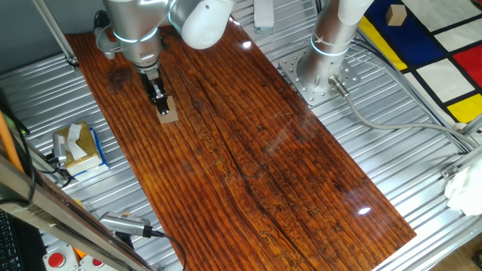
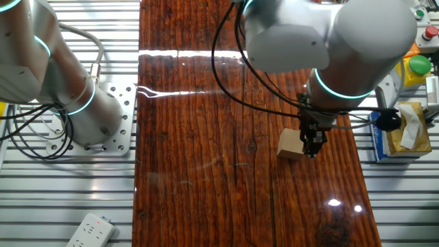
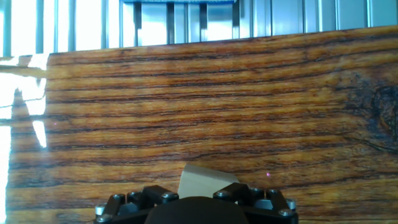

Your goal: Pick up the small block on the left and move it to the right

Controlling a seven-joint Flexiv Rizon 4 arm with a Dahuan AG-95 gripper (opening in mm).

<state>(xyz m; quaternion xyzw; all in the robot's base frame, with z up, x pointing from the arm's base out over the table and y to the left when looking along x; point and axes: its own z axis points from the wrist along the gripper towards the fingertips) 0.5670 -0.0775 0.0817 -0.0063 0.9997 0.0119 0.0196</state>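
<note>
Block (image 1: 167,111) directly beneath fingers (image 1: 159,98), resting on counter (image 1: 256,150) | finger spread: cannot tell | grasp pending

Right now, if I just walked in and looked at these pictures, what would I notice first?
Probably the big silver robot arm leaning over the shiny striped wooden board, with its black gripper reaching down to a small tan block near the board's edge. Whether the fingers are pinching it is hard to tell. You might also spot the yellow-and-blue tissue box off the board, on the metal table.
</note>
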